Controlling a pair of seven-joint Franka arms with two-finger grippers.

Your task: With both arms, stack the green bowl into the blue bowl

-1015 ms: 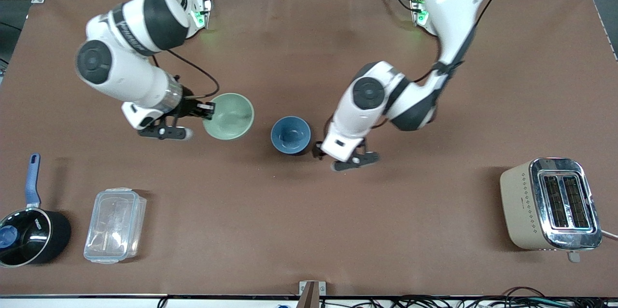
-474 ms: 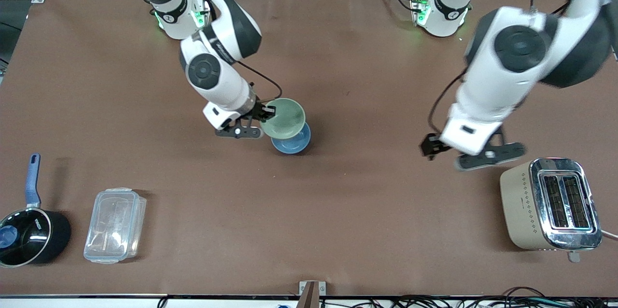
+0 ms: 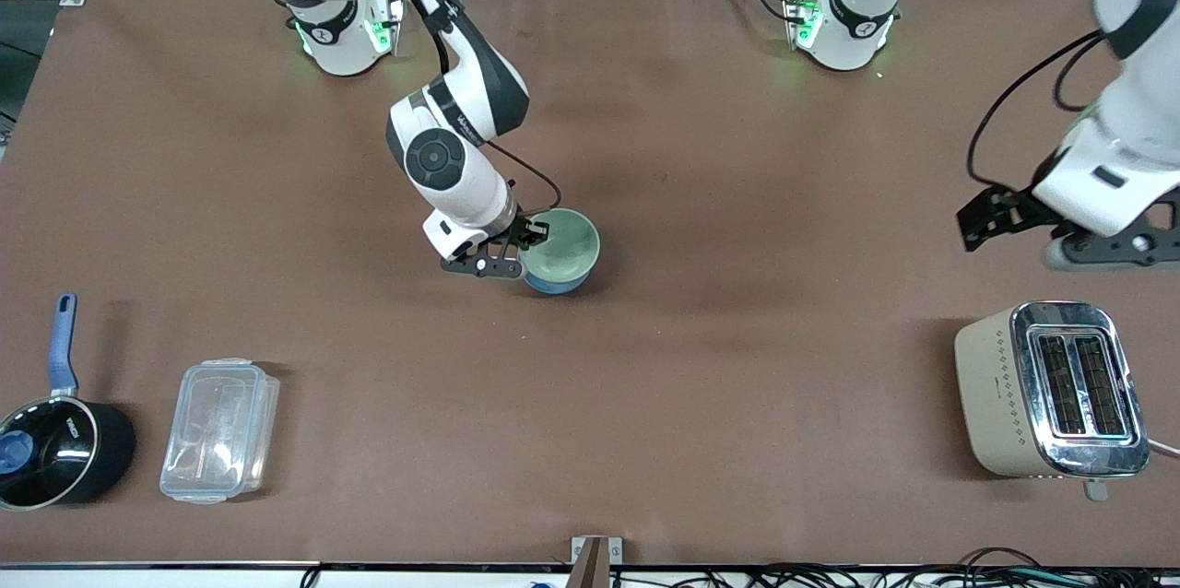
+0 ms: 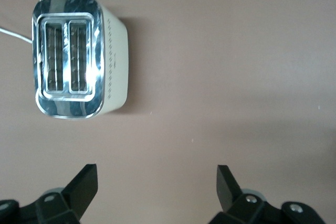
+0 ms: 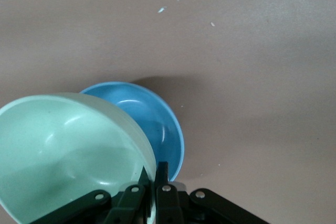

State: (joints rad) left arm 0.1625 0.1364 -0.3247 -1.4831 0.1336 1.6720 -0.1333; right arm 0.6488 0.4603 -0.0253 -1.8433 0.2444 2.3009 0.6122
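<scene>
Pinching green bowl [image 5: 68,150] rim, right fingers [image 5: 157,182] over blue bowl [image 5: 152,119].

Green bowl [image 3: 564,241]: smooth, glossy, looking glazed. Blue bowl [image 5: 152,121]: smooth, showing a soft sheen. Table cover [image 3: 645,385]: matt brown, looking like cloth. Toaster [image 3: 1051,390]: matt cream sides, mirror-bright metal top. Container [image 3: 219,429]: clear plastic. Saucepan [image 3: 64,454]: glossy black.

The blue bowl [image 3: 558,282] sits mid-table. The green bowl [image 3: 563,243] is held tilted over it, its rim pinched by the right gripper [image 3: 527,236]. From the blue bowl toward the left arm's end, nearer the front camera, stands the toaster [image 3: 1051,388]; the left gripper [image 4: 157,184] hangs spread above bare table beside the toaster.
</scene>
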